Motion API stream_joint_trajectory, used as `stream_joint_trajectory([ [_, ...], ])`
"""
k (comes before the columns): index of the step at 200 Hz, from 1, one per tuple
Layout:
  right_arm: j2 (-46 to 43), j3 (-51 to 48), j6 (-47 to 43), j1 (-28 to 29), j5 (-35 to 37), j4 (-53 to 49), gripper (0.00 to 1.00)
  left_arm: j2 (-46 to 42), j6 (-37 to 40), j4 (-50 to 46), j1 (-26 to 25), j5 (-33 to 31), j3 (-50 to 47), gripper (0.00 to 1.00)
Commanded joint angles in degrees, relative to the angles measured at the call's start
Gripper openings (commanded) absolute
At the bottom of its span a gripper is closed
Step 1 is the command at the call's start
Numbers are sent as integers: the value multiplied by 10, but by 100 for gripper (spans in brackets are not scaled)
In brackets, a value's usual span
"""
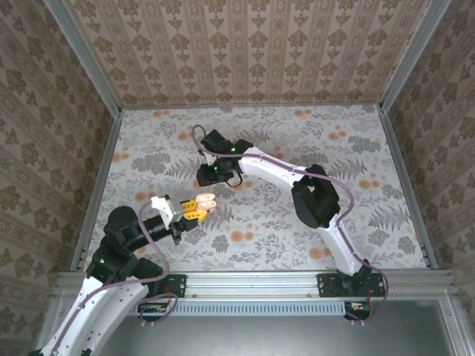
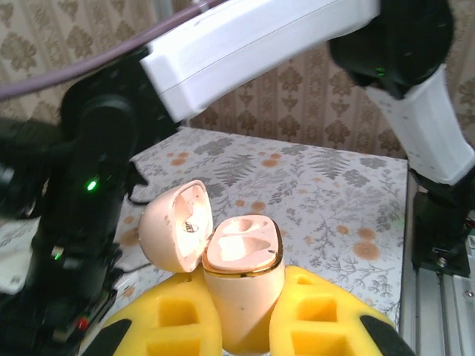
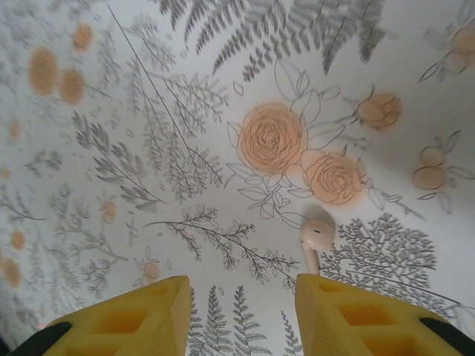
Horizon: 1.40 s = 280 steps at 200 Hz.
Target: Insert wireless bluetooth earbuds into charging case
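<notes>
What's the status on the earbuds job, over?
Left gripper shut on charging case, lid open, inside looks empty. Right gripper open, low over one earbud lying on the table. Nothing seen in the way.

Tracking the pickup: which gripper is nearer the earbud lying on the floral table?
Right. The earbud lies just beyond the fingertips of the right gripper; the left gripper sits apart, shut on the open charging case.

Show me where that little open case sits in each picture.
Top external: the charging case is left of centre, held by the left gripper.
Left wrist: the case is at bottom centre, lid open, clamped between yellow pads.
Right wrist: this camera faces an earbud instead.
Shared landmark: the floral table cover.
</notes>
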Motion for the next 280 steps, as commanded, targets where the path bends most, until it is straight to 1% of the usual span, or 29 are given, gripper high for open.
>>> stream_joint_trajectory([
  [1, 15, 30, -5, 6, 27, -42, 42, -28, 40, 43, 6, 42, -16, 0],
  [35, 23, 30, -4, 6, 32, -40, 42, -48, 84, 22, 5, 27, -9, 0],
  [63, 30, 29, -7, 10, 39, -44, 41, -69, 101, 20, 5, 9, -13, 0],
  [80, 36, 31, -8, 13, 42, -42, 41, -85, 103, 27, 5, 8, -19, 0],
  [85, 37, 31, -8, 14, 41, -41, 41, -90, 105, 29, 5, -7, -19, 0],
  [94, 39, 31, -8, 14, 40, -38, 41, -93, 114, 28, 5, 0, -19, 0],
  [99, 41, 31, -7, 13, 39, -37, 41, -93, 131, 23, 5, 22, -17, 0],
  [104, 42, 31, -7, 13, 39, -35, 41, -92, 142, 20, 4, 30, -15, 0],
  [136, 55, 46, -5, 15, 34, -39, 41, -89, 168, 6, 4, 39, -8, 0],
  [159, 61, 53, -8, 18, 36, -41, 41, -91, 176, 5, 4, 35, -8, 0],
  [181, 71, 63, -11, 18, 40, -48, 41, -93, 186, -12, 4, 15, -6, 0],
  [215, 79, 73, -15, 19, 48, -56, 33, -102, 189, -24, 4, 8, -5, 0],
  [219, 79, 74, -15, 19, 49, -56, 32, -102, 190, -26, 4, -7, -5, 0],
  [280, 87, 95, -24, 19, 67, -66, 34, -101, 190, -32, 4, -11, -6, 0],
])
